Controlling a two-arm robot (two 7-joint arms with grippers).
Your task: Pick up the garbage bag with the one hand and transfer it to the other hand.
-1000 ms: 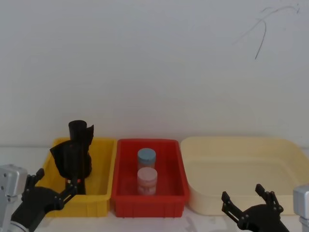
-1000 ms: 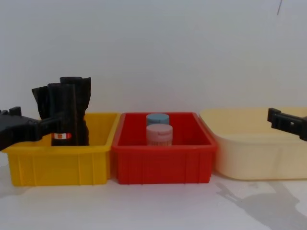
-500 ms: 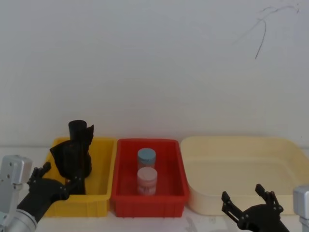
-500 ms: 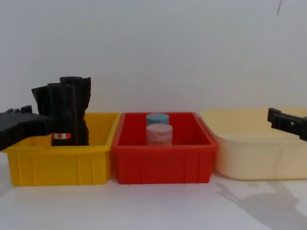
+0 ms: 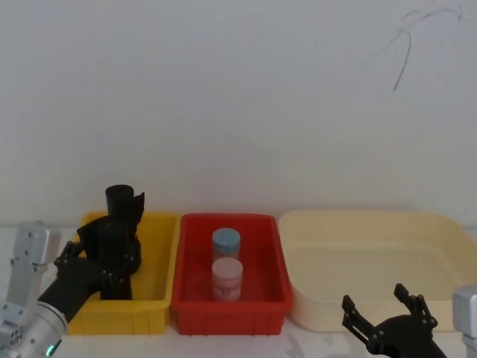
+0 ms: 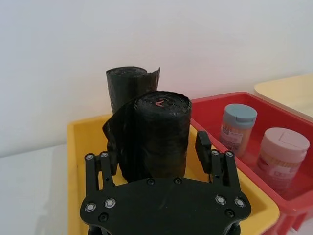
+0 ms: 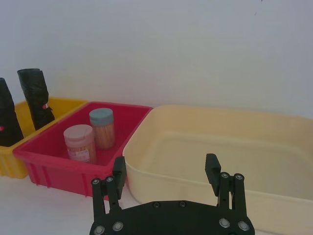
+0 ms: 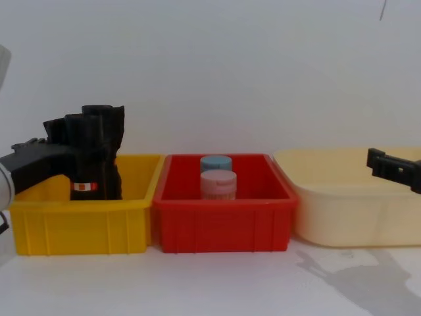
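The garbage bag (image 5: 112, 250) is a thick black roll standing upright in the yellow bin (image 5: 153, 302); its red-and-white label (image 8: 83, 187) faces the chest view. My left gripper (image 5: 93, 267) is open at the bin's near left. In the left wrist view the garbage bag (image 6: 157, 132) stands between the two fingers (image 6: 97, 169), with small gaps on both sides. My right gripper (image 5: 384, 319) hangs open, low in front of the cream tub (image 5: 373, 257), with nothing between its fingers (image 7: 117, 172).
A slimmer black roll (image 5: 124, 203) with a jagged top stands right behind the garbage bag. The red bin (image 5: 223, 317) in the middle holds a blue-lidded jar (image 5: 226, 243) and a pink-lidded jar (image 5: 227, 277). A white wall rises behind the bins.
My left gripper has moved forward and up into the yellow bin, and its fingers now flank the thick roll. The right arm has not moved.
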